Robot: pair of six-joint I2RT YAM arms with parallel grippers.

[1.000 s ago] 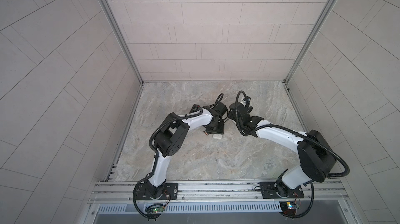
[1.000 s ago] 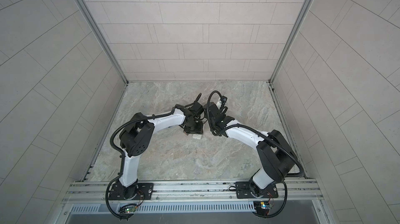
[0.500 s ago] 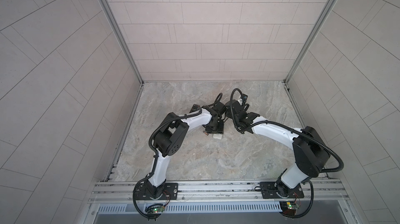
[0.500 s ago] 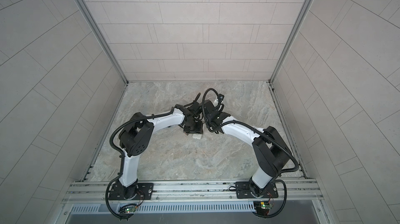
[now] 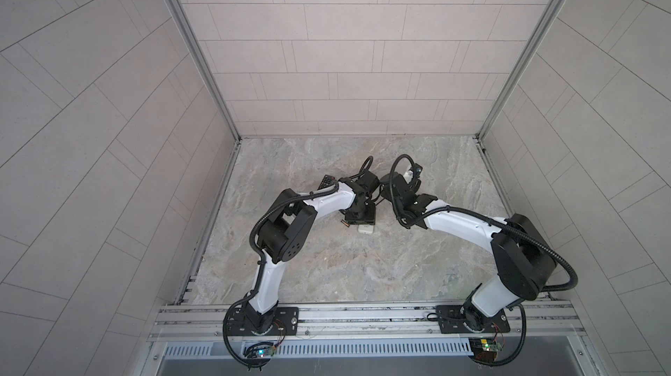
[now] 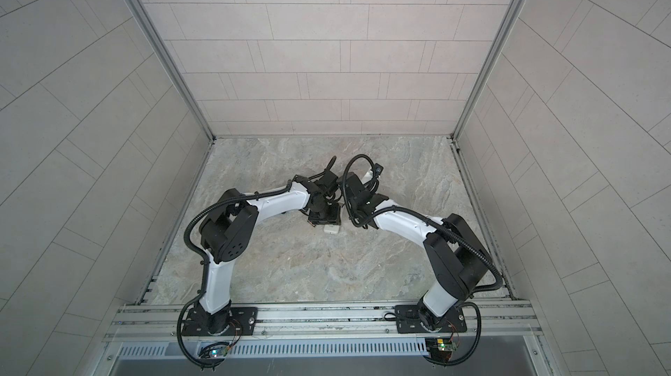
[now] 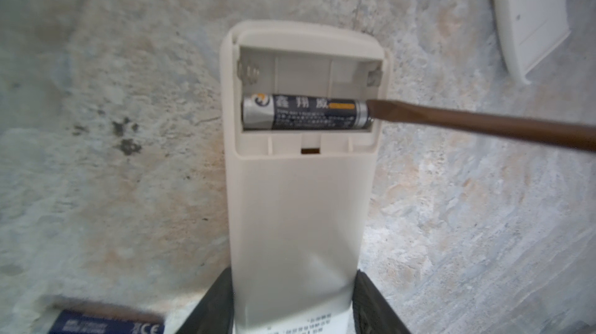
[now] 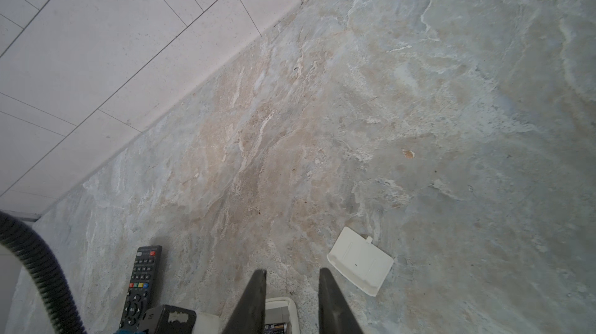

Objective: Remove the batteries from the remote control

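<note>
A marbled grey-beige desk (image 5: 363,276) is boxed in on three sides by pale tiled walls (image 5: 345,58). A metal rail (image 5: 363,314) along its near edge carries both arms. Near the desk's middle the left gripper (image 7: 293,287) clamps a white remote (image 7: 300,203), which lies back up with its compartment uncovered. One battery (image 7: 306,112) lies in the slot nearer the gripper, and a screwdriver shaft (image 7: 483,126) touches its end. A loose battery (image 7: 106,324) lies on the desk beside that gripper. The white cover (image 8: 359,261) lies near the remote but apart from it, and a black remote (image 8: 142,280) lies just left of the desk's middle. The right gripper (image 8: 292,272) hovers to the right of the compartment with its jaws narrow; the views do not show whether they grip anything.
</note>
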